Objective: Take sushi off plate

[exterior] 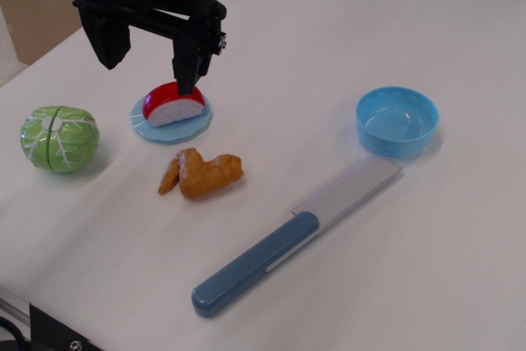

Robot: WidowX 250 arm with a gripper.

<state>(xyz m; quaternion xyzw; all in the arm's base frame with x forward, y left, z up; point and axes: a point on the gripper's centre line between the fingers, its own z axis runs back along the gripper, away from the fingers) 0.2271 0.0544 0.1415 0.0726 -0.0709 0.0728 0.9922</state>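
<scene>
The sushi [173, 104], red top over a white base, lies on the small light-blue plate [197, 123] at the left of the white table. My black gripper [149, 65] hangs just above and behind it. It is open and holds nothing. Its right finger [188, 63] comes down to the sushi's red top at the far right end; I cannot tell if it touches. Its left finger [110, 41] is up to the left, apart from the plate.
A green toy cabbage [59, 138] sits left of the plate. A brown fried chicken piece [202, 173] lies just in front of the plate. A toy knife [288, 240] with a blue handle lies front centre. A deeper blue bowl [397, 122] stands at the right.
</scene>
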